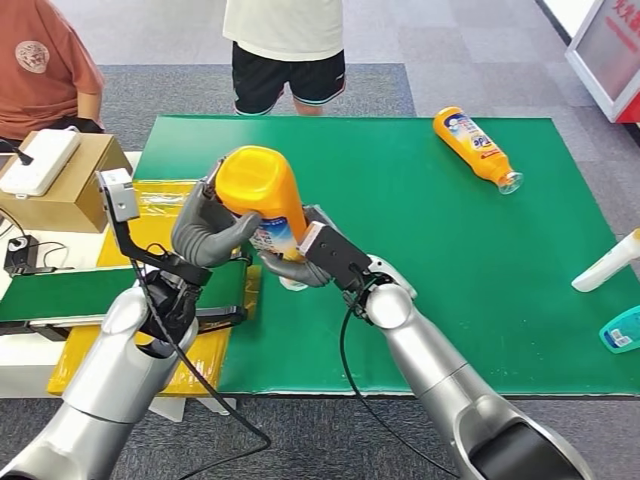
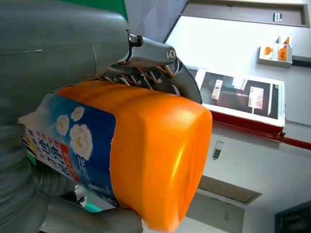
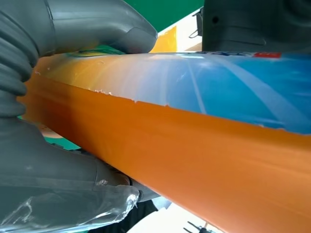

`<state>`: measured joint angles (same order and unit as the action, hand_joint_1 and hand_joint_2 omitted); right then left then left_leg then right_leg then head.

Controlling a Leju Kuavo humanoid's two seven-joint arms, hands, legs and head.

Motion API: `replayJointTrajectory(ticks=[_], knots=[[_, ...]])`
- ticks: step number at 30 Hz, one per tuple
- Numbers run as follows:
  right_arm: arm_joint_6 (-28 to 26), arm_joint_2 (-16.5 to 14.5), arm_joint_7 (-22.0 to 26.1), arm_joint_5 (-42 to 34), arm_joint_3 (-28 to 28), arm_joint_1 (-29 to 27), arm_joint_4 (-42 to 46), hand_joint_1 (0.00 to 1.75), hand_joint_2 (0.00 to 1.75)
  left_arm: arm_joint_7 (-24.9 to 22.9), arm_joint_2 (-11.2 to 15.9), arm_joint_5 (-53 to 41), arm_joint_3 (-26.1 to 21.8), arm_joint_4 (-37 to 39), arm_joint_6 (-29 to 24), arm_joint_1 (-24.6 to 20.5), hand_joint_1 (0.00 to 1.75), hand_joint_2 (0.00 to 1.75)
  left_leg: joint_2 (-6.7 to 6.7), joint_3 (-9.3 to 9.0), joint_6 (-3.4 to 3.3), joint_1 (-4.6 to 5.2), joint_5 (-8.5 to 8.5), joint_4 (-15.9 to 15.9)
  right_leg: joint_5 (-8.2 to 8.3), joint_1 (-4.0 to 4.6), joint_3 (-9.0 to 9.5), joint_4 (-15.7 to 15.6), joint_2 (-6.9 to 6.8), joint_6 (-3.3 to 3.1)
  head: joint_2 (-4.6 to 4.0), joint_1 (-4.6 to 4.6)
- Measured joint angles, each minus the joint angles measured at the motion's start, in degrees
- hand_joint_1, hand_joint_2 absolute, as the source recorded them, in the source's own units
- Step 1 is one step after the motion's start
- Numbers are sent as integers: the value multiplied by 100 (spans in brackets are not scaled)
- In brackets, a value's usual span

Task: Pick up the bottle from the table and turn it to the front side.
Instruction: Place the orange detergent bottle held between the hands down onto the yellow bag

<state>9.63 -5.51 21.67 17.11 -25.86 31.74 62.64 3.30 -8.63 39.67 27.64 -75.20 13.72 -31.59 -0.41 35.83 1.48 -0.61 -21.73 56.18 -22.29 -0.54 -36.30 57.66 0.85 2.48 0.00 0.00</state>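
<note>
The bottle point(image 1: 266, 200) is lifted above the left part of the green surface point(image 1: 423, 250), held by fingers of both the left hand point(image 1: 207, 228) and right hand point(image 1: 298, 262), so uneven turning could make it slip out and fall.

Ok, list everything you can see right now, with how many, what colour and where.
Held bottle: one, orange with blue label, base up, above the mat's left edge.
Lying bottle: one, orange, far right of mat.
Mat: one, green, covering the table.
White bottle: one, mat's right edge.
Teal object: one, right edge, cut off.
Cardboard box: one, brown, left, white device on top.
Conveyor belt: one, green, left.
Yellow sheet: one, under the conveyor.
People: two, beyond the table.
Left hand: grey, grips held bottle.
Right hand: grey, holds it from below.
</note>
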Motion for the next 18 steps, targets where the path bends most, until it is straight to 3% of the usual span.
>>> replayJointTrajectory(ticks=[18], knots=[[-10, -2, -38, -52, -58, 4, -104, 175, 175, 0, 16, 1, 16, 96, -50, -22, 175, 175, 0, 0, 0, 0, 0, 0, 0, 0, 0, 0, 0, 0, 0, 0]])
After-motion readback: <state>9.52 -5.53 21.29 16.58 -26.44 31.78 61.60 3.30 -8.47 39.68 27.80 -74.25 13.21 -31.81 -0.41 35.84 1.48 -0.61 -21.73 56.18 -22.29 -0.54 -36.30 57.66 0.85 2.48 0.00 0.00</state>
